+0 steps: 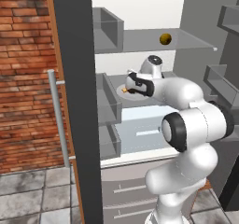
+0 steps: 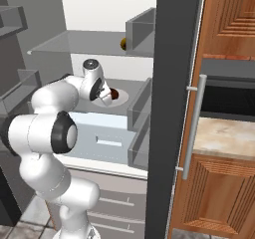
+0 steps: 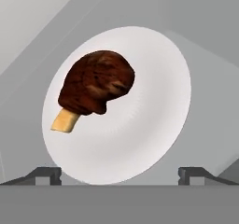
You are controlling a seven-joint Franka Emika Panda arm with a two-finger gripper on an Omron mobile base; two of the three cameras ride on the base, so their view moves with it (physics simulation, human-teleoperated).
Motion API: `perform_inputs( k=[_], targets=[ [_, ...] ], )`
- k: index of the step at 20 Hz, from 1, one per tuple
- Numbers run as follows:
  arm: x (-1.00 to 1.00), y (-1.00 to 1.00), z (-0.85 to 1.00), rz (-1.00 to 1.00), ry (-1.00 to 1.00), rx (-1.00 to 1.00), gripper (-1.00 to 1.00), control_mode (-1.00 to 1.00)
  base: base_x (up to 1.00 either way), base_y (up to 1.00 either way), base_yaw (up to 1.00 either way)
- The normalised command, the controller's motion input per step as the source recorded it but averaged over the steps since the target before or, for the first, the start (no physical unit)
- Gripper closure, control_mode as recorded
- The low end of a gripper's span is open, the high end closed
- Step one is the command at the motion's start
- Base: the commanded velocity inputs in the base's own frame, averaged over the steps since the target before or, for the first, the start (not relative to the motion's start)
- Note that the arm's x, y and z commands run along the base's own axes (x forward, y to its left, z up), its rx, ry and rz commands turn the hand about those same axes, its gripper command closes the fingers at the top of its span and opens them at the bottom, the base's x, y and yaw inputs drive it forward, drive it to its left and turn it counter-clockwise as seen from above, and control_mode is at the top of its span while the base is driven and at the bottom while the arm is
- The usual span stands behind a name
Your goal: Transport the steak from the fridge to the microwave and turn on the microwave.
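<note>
The steak, dark reddish-brown with a tan bone end, lies on a round white plate on the middle shelf of the open fridge. My gripper is open, its two fingertips spread wide just short of the plate's near rim, touching nothing. From the base views the hand reaches into the fridge right over the plate, with the steak peeking out beside the gripper. A dark built-in unit sits above a counter to the right; I cannot tell if it is the microwave.
A yellow-orange ball rests on the glass shelf above. Below the plate's shelf is a pale translucent drawer, then grey drawers. The dark fridge door edge with its bar handle stands close beside the arm. Door bins flank the shelf.
</note>
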Motion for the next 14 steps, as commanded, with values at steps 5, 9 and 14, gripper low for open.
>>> perform_inputs(
  k=[5, 9, 14],
  targets=[
    [0.36, 0.05, -0.04, -0.04, 0.0, 0.0, -1.0, -1.0, 0.0, 0.0, 0.0],
    [0.3, 0.09, 0.0, -0.04, 0.0, 0.0, -1.0, -1.0, 0.0, 0.0, 0.0],
    [0.26, 0.04, -0.09, -0.04, 0.0, 0.0, -1.0, -1.0, 0.0, 0.0, 0.0]
  ],
)
